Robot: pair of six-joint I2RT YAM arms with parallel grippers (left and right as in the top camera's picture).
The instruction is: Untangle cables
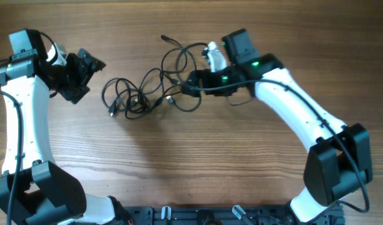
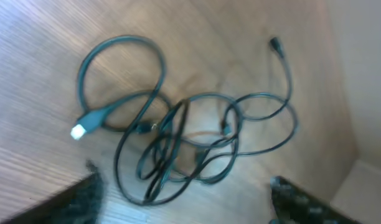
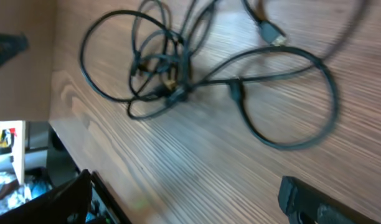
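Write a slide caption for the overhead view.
Tangled cables on the table; right gripper open at the tangle's edge, left gripper open and clear of it.

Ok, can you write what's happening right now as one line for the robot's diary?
cables: tangled, lying on table | left gripper: open, empty, clear of cables | right gripper: open, empty, at cables' edge
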